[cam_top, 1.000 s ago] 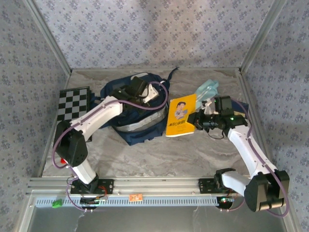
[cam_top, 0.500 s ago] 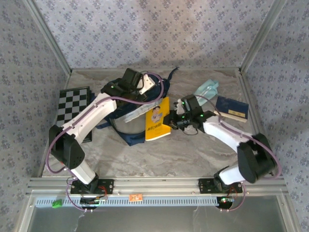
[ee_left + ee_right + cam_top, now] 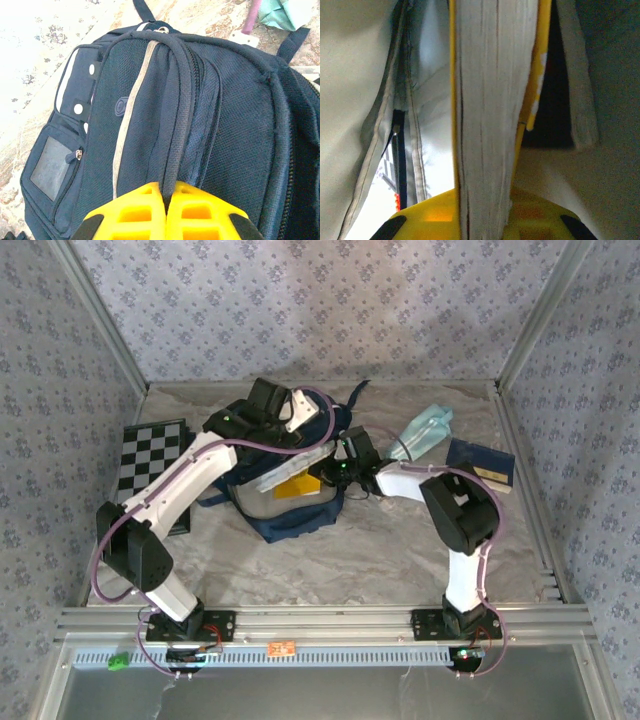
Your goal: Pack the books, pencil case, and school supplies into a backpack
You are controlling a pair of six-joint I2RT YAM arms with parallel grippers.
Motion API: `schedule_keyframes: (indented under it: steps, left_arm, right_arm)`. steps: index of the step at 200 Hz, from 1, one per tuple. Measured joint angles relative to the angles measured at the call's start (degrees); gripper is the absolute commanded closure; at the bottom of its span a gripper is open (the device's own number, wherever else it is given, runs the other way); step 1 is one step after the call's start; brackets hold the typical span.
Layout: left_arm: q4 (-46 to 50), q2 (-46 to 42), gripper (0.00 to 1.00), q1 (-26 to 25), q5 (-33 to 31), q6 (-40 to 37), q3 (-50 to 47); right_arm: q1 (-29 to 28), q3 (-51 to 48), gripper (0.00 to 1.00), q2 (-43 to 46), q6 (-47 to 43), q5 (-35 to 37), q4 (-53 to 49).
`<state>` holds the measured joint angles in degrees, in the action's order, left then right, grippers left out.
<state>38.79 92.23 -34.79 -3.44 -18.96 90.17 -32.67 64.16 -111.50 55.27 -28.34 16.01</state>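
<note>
L pincer [image 3: 165,194] is clamped tight on a dark strap [image 3: 176,110] of the navy backpack [image 3: 285,518], lifting the mouth. R pincer [image 3: 482,207] grips the yellow book [image 3: 495,90] by one edge, page block toward the cam, and the book is partway inside the pale-lined compartment. Book is probably light and fairly stiff w/ slick covers, so an edge grip works but it may pivot. Pack fabric is floppy and could snag corners. Mint pencil case [image 3: 420,430] and navy book [image 3: 480,465] lie just beside each other on the tabletop [image 3: 380,560], right of the pack.
</note>
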Motion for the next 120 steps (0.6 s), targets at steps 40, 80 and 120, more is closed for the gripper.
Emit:
schedule_keyframes:
  steps: [40,80,120]
  left_arm:
    - [-0.72,-0.37,1.0,1.05,1.09,0.15,-0.13]
    - [-1.73,-2.23,1.0,2.19,2.21,0.44,-1.6]
    - [-2.47,-3.02,1.0,2.54,3.76,0.59,-3.15]
  right_arm:
    - [0.07,3.1,0.47,-2.01,-1.27,1.75,-0.33]
    - [-1.05,3.04,0.31,2.8,-5.64,7.65,-9.73]
    - [-3.15,-1.42,0.35,13.94,-8.22,13.64,-16.92]
